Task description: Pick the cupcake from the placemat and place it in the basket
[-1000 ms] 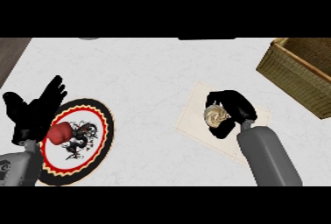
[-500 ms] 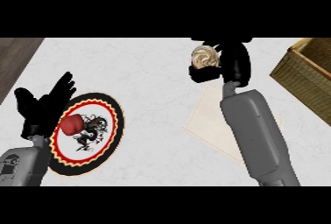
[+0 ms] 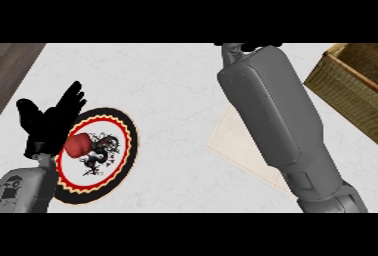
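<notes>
The cupcake shows nowhere in the head view. My right forearm (image 3: pixel 277 125) stretches up across the beige placemat (image 3: pixel 235 150) to the picture's top edge, where only a black sliver of my right hand (image 3: pixel 230 46) shows, left of the wicker basket (image 3: pixel 343 82). What that hand holds is hidden. The placemat's visible part is bare. At the left, my left hand (image 3: pixel 46 122) rests open, fingers up, beside a round plate.
A round plate (image 3: pixel 111 180) with a black and red rim and a dark drawing lies at the left, with a red object (image 3: pixel 77 145) on it. A dark wooden strip (image 3: pixel 15 65) runs along the upper left of the white counter.
My right hand lifted the cupcake off the placemat and carried it up and away toward the far edge, out past the top of the view. The left hand stayed put.
</notes>
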### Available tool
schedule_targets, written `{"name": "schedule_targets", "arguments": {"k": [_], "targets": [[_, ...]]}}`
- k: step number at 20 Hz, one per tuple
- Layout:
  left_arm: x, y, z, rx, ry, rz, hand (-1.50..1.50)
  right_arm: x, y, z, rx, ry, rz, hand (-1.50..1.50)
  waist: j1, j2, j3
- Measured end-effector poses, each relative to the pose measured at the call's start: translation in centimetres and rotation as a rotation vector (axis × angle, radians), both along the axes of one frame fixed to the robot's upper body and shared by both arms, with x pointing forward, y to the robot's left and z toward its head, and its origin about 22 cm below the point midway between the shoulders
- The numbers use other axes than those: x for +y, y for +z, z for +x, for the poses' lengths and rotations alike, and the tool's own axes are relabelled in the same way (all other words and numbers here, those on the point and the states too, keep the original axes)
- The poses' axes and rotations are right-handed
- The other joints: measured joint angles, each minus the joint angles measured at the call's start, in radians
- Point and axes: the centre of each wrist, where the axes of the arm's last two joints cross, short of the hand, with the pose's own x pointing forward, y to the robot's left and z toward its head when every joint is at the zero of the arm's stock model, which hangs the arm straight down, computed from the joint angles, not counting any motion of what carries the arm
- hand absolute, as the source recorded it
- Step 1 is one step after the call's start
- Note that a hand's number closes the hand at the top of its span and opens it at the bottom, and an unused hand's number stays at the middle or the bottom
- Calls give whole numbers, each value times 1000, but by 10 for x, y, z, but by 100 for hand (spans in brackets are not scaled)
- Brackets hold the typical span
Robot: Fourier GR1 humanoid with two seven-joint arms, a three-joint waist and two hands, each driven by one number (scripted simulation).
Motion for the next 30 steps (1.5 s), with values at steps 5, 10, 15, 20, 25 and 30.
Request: {"name": "schedule_targets", "arguments": {"k": [5,10,15,20,25,30], "targets": [[3,-4,0,1,6,-3,0,-1,45,9,-41,-75,-40,150,-9,3,0],[9,-4,-3,-7,5,1,0,-28,73,27,-62,-174,-65,150,-5,6,1],[6,-2,-2,-6,6,5,0,-62,92,44,-63,-279,-93,150,-3,8,1],[5,2,-1,-5,7,0,0,-102,96,57,-34,-407,-144,150,-4,9,1],[2,1,-3,-7,9,2,0,-147,91,63,-7,-489,-139,150,-9,8,2],[11,3,-2,-2,17,-1,0,-186,72,63,16,-513,-141,150,-17,6,2]]}}
